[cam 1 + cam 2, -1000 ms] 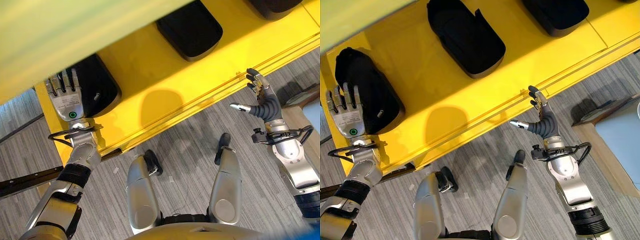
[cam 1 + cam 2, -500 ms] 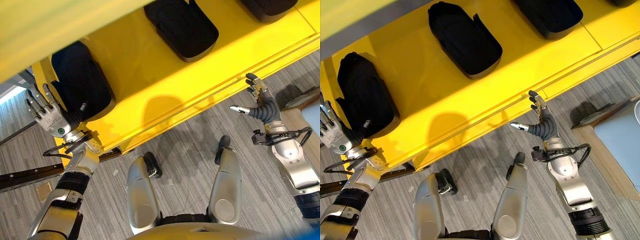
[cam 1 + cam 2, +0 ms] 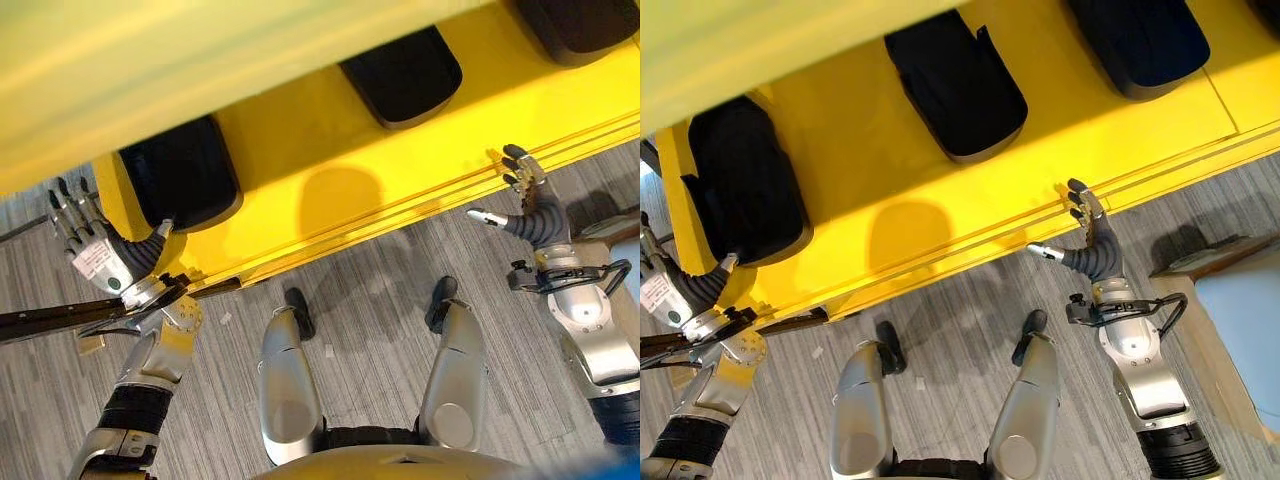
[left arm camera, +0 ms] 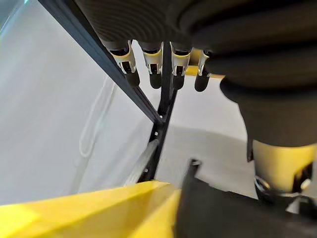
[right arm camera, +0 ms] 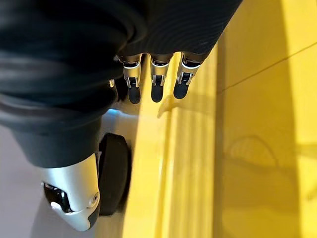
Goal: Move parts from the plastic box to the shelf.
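While our left hand [image 3: 88,255] hangs off the left end of the yellow shelf [image 3: 940,215], its fingers are spread straight and it grasps nothing. Just beside it, at the shelf's left end, lies a black part [image 3: 745,195], near its front edge. A second part [image 3: 958,85] lies toward the middle of the shelf and a third [image 3: 1140,45] toward its right end, all three well apart. Our right hand [image 3: 1092,245] is raised just in front of the shelf's front edge, fingers released and thumb out, empty. Below us we see grey floor [image 3: 370,300]. A dark bar [image 3: 45,322] runs under our left wrist.
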### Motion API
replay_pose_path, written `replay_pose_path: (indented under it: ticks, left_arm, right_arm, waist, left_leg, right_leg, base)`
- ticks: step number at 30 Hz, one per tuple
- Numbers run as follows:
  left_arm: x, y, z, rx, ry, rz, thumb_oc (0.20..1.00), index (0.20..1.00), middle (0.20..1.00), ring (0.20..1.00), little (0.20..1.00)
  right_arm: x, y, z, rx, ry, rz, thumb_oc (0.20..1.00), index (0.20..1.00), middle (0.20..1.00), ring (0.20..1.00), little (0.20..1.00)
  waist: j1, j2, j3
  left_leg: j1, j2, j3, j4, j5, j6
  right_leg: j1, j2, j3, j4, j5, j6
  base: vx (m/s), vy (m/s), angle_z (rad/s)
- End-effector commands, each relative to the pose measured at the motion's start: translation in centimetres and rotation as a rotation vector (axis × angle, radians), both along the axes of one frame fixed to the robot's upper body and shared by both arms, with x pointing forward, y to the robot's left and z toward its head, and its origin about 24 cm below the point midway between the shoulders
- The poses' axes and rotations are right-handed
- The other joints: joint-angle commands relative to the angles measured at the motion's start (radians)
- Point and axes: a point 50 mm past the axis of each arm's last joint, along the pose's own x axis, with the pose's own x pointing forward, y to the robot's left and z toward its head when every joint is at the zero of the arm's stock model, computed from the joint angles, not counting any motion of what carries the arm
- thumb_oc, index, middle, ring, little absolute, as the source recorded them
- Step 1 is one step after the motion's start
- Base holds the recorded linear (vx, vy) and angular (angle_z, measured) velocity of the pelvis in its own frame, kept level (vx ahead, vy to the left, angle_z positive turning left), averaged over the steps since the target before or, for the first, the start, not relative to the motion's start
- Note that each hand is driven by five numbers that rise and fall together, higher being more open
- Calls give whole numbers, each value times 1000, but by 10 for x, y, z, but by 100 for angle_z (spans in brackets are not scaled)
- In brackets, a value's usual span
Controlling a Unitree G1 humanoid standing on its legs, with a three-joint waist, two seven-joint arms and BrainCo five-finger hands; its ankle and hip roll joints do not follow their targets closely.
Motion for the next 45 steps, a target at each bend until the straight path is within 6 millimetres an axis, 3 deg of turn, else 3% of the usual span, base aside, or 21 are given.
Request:
replay_pose_path:
  ticks: [1, 9, 15, 23, 37, 45]
  left_arm:
    - [-3, 12, 25, 93, -71, -8, 1000, 1000, 1000, 1000, 1000]
    - [-10, 12, 22, 58, -98, -29, 1000, 1000, 1000, 1000, 1000]
    - [-9, -2, 30, 108, -126, -162, 1000, 1000, 1000, 1000, 1000]
    - [-23, -15, 34, 219, -187, -297, 1000, 1000, 1000, 1000, 1000]
    - [-28, -19, 15, 270, -59, -366, 1000, 1000, 1000, 1000, 1000]
    - [-8, -20, 1, 355, 50, -317, 1000, 1000, 1000, 1000, 1000]
  right_arm:
    - [-11, 3, 23, 48, -153, 22, 1000, 1000, 1000, 1000, 1000]
    - [-10, 4, 21, 64, -164, 10, 1000, 1000, 1000, 1000, 1000]
    - [-13, 3, 20, 76, -167, -5, 1000, 1000, 1000, 1000, 1000]
    - [-17, -2, 18, 90, -184, -32, 1000, 1000, 1000, 1000, 1000]
    - [-16, -6, 17, 86, -200, -44, 1000, 1000, 1000, 1000, 1000]
    - [-8, -2, 18, 77, -208, -29, 1000, 1000, 1000, 1000, 1000]
  waist:
    - [5, -28, -23]
    - [26, -30, -23]
    - [34, -29, -23]
    - [49, -25, -23]
    - [57, -15, -23]
    - [38, -18, -23]
  left_leg:
    - [52, -60, 30, 9, -63, 77]
    - [100, -60, 26, -44, -37, 64]
    - [100, -63, 19, -62, -28, 60]
    - [104, -67, 22, -86, -20, 57]
    - [109, -67, 28, -108, -8, 53]
    - [105, -59, 29, -102, -2, 49]
  right_leg:
    - [40, -14, 18, -46, 7, 93]
    - [99, -16, -16, -75, -1, 97]
    - [105, -10, -28, -94, 2, 97]
    - [118, -12, -51, -118, 8, 98]
    - [120, -17, -67, -139, 22, 97]
    - [109, -11, -54, -138, 32, 94]
  base:
    - [-7, -75, 3]
    - [-11, -70, 5]
    - [-29, -62, 6]
    - [-39, -47, 3]
    - [-31, -17, 2]
    - [0, 0, 0]
